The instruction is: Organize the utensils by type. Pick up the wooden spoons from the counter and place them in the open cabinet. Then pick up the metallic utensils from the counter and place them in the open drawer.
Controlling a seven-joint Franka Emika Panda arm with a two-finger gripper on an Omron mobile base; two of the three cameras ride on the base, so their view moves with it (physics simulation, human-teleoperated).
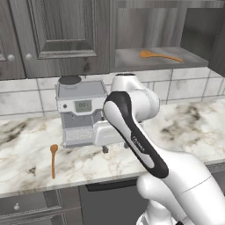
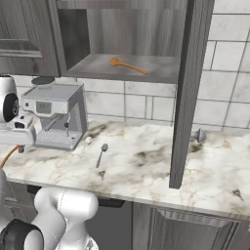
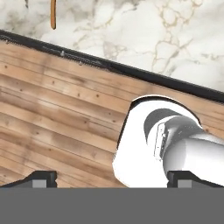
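One wooden spoon [image 1: 53,160] lies on the marble counter [image 1: 184,132] at the front left, and its handle end [image 3: 53,15] shows in the hand view. Another wooden spoon [image 1: 159,56] rests on the shelf of the open cabinet [image 2: 146,73]. Two metallic utensils lie side by side to the right of the coffee machine: a darker spoon [image 2: 101,155] and a pale one [image 2: 86,144]. My gripper [image 3: 113,179] is open and empty, hanging over the counter's front edge and looking down at the floor. The open drawer is out of view.
A grey coffee machine [image 1: 81,112] stands against the tiled wall right behind my hand. The cabinet's open door [image 2: 188,93] juts out over the counter on the right. A small grey object [image 2: 197,135] sits by the wall. Wooden floor [image 3: 57,127] lies below.
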